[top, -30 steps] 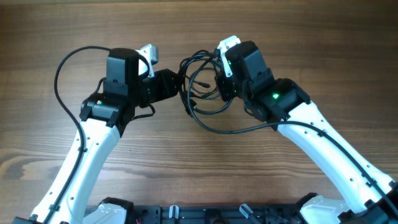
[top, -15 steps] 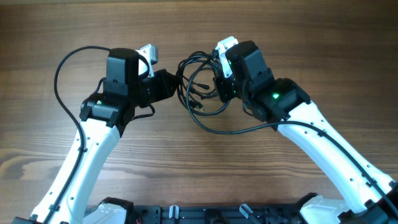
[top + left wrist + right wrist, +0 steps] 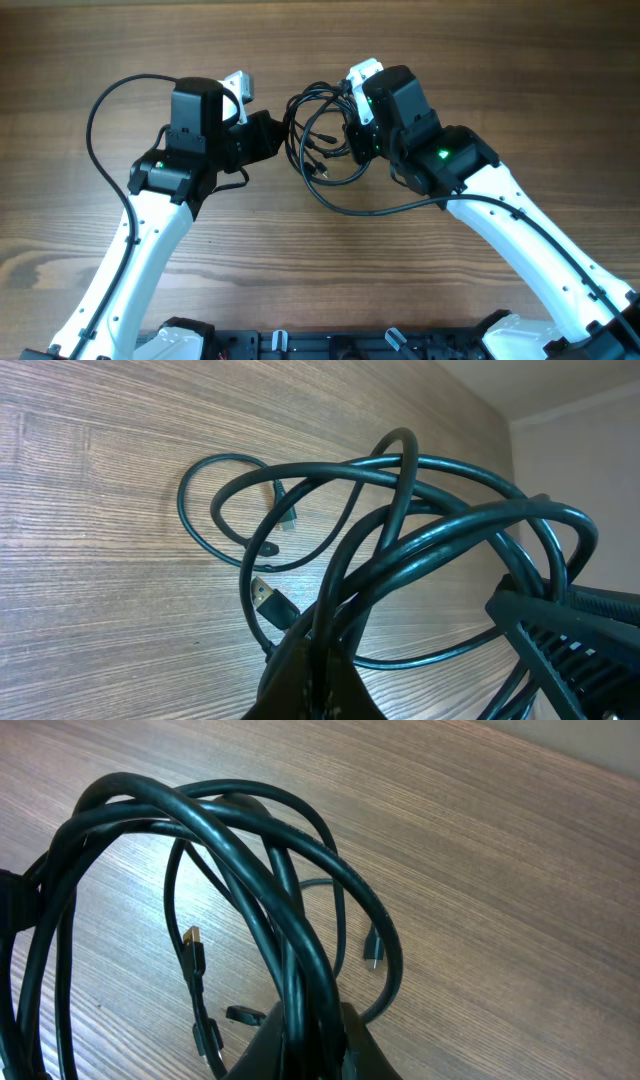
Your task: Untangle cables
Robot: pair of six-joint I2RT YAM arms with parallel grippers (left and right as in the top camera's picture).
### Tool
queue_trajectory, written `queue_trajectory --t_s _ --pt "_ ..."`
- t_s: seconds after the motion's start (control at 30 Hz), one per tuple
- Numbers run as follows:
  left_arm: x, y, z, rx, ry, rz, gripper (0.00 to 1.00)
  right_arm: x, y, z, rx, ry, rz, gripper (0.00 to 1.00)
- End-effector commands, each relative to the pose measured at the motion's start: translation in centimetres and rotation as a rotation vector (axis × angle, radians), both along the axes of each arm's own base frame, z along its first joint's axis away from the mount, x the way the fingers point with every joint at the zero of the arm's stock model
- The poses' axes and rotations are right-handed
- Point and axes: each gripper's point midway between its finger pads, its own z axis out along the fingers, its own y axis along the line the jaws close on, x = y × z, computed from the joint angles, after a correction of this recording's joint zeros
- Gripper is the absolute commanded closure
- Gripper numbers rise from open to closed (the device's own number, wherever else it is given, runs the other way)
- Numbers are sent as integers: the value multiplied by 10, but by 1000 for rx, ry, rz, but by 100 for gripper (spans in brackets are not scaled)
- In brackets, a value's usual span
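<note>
Overhead, the two arms meet over the middle of the wooden surface [image 3: 320, 290], with the cables [image 3: 318, 148] bunched in the gap between them. The left pincer [image 3: 283, 135] is clenched on strands at its own tip, and the right pincer [image 3: 352, 132] is likewise clamped on the opposite side of the same bundle. So the knot hangs directly between the two tips rather than lying flat.

In the left wrist view, several thick loops fan up and away from the closed fingers. A flat plug [image 3: 265, 595] dangles just ahead of them, and a thinner loop hangs in the air beyond.

In the right wrist view, the loops arch over and ahead of that pincer, and a gold-tipped plug [image 3: 192, 935] hangs inside the arch. A small plug [image 3: 372, 960] hangs off to one side.

Gripping from both sides looks meant to let the arms draw apart, so the loops open and the free ends can slip out. Which strand each side holds cannot be told. If both hold the same cord, pulling may tighten the snarl.
</note>
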Motion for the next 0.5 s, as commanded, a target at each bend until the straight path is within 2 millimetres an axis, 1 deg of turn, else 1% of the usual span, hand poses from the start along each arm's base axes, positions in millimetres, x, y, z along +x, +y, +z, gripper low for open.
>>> queue_trajectory --t_s 0.0,0.07,0.17,0.23,0.37,0.47 --pt "6 -2 6 2 -29 -6 96 0 4 -1 20 9 12 95" --pt "5 -7 11 -21 -42 -27 96 1 4 -1 15 6 16 96" --pt "1 -19 28 -93 -82 -95 96 1 3 -1 12 3 12 95" --pt "-2 -23 36 -117 -102 -119 96 1 3 -1 11 4 12 96" --pt "-3 -23 41 -126 -111 -116 96 1 3 -1 11 3 12 95" --pt "0 -16 42 -154 -81 -67 96 1 2 -1 9 3 10 95"
